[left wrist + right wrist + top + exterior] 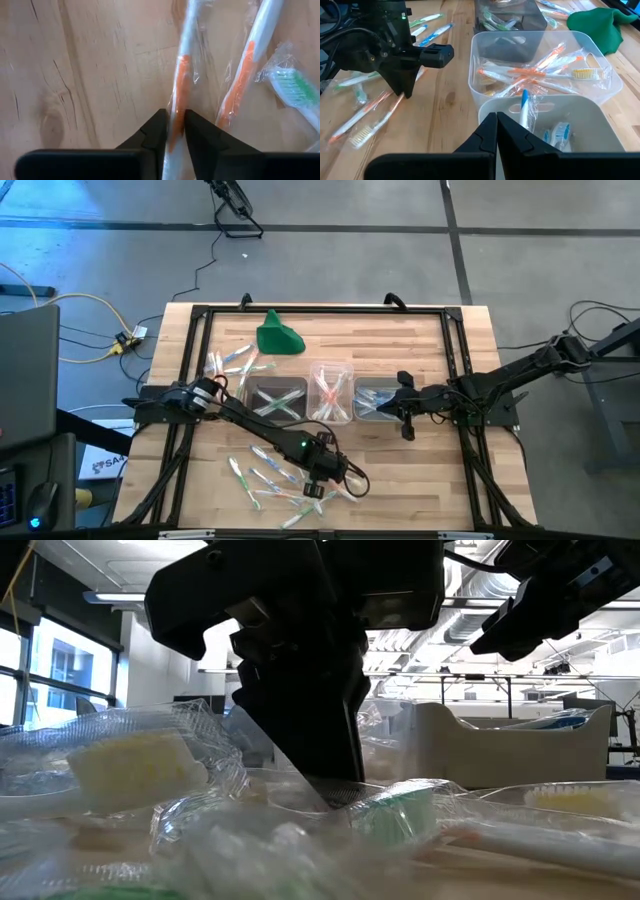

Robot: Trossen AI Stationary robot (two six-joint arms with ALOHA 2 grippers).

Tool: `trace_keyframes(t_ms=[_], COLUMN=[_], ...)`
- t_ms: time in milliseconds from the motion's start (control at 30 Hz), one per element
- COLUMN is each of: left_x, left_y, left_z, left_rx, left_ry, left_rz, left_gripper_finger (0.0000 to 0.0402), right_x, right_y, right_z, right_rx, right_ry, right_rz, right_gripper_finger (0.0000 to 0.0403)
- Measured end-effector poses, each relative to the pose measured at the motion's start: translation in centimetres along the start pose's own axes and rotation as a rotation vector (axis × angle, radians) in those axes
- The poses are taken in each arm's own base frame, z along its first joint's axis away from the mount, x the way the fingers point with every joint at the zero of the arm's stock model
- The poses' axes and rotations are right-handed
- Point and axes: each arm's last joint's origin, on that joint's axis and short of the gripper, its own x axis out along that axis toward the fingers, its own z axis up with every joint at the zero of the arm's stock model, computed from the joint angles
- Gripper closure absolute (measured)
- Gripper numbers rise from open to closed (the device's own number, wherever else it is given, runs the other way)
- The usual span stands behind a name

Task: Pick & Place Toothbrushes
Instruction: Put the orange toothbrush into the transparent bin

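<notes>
Several wrapped toothbrushes (268,480) lie loose near the table's front edge, and a few more (235,365) lie at the far left. My left gripper (325,477) stands over the front group, shut on an orange-and-white toothbrush (182,60). Three tubs stand in a row: one with green brushes (277,400), one with orange brushes (545,65), one with blue brushes (555,127). My right gripper (496,117) is shut and hovers over the blue tub's near rim, touching nothing. My left gripper pinches the orange part of the toothbrush's handle (176,112) between its two fingers, through the clear wrapper. The fingers come steeply from above, one on each side of the handle. The toothbrush lies flat on the wooden table.
A second orange toothbrush (245,70) and a green-bristled one (292,87) lie close beside the held one. A green cloth lump (278,335) sits at the far side. A black frame (200,315) runs around the table's edge.
</notes>
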Motion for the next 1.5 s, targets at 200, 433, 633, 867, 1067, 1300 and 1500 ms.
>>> trace_keyframes(t_ms=[200, 433, 633, 867, 1067, 1300, 1500], left_x=[0.0, 0.0, -0.5, -2.3, -4.3, -6.3, -8.4], left_y=[0.0, 0.0, 0.0, 0.1, 0.4, 0.5, 0.5], left_z=[0.0, 0.0, 0.1, 0.2, 0.3, 0.9, 1.8], left_rx=[0.0, 0.0, -0.003, -0.019, -0.032, -0.062, -0.065], left_ry=[-0.002, -0.001, -0.006, -0.004, -0.016, -0.069, -0.101], left_rz=[0.0, -0.001, -0.004, 0.01, 0.067, 0.074, 0.082], left_gripper_finger=[0.0374, 0.0376, 0.0375, 0.0374, 0.0374, 0.0374, 0.0374], right_x=[0.0, 0.0, 0.0, 0.0, 0.0, 0.0, 0.0], right_y=[0.0, 0.0, 0.0, 0.0, 0.0, 0.0, 0.0], right_z=[0.0, 0.0, 0.0, 0.0, -0.1, -0.1, -0.1], right_rx=[0.0, 0.0, 0.0, 0.0, -0.001, -0.002, -0.002], right_ry=[0.0, 0.001, 0.002, 0.003, 0.007, 0.011, 0.01], right_rz=[0.0, 0.006, 0.006, 0.006, 0.005, 0.005, 0.005], right_gripper_finger=[0.0401, 0.0401, 0.0401, 0.0401, 0.0401, 0.0401, 0.0401])
